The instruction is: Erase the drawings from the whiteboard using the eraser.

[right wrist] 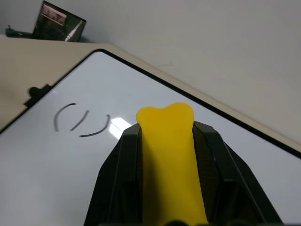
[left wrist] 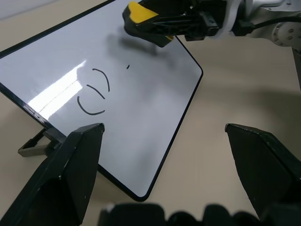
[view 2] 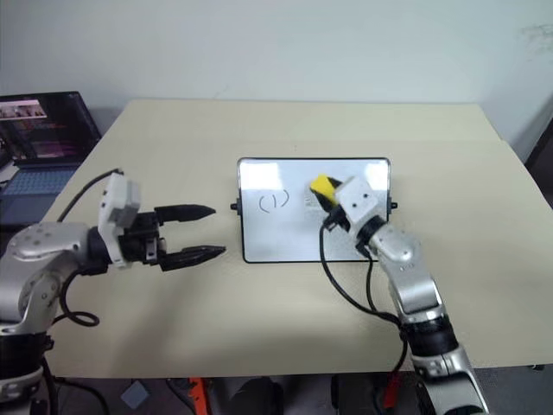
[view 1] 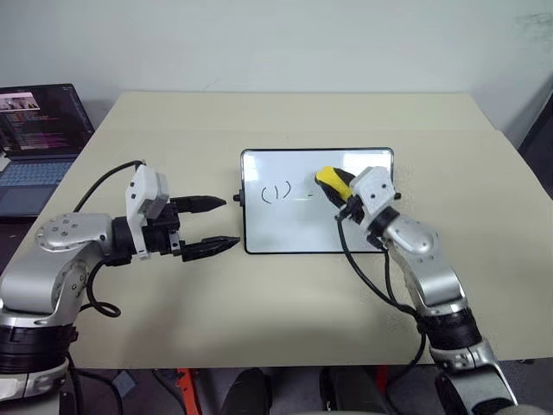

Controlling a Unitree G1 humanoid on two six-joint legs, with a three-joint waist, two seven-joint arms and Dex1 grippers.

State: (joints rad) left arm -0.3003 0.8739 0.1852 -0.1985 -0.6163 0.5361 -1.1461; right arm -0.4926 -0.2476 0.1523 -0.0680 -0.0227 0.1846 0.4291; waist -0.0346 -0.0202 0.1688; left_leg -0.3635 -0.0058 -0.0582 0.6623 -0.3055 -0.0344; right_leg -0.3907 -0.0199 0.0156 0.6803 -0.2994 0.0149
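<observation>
Left eye view has the right gripper [view 1: 339,192] reaching in over the whiteboard [view 1: 294,233], forearm angled up from the near edge of the table [view 1: 259,303], fingers clamped tight on the eraser [view 1: 333,181]. The yellow block sticks out past the fingertips over the board's right half, and from the shadow under it in the left wrist view it looks lifted off the surface, though I can't say for sure. The left gripper [view 1: 214,224] sits off the board's left side, pointing toward it roughly level, jaws spread wide with nothing in them.

The drawings [view 1: 276,192] are on the left half of the board: "(1)" reads fine, plus one tiny dash just beside it. The eraser's underside is hidden by the fingers. A laptop [view 1: 39,143] is cut off at the left edge, screen too small to read.
</observation>
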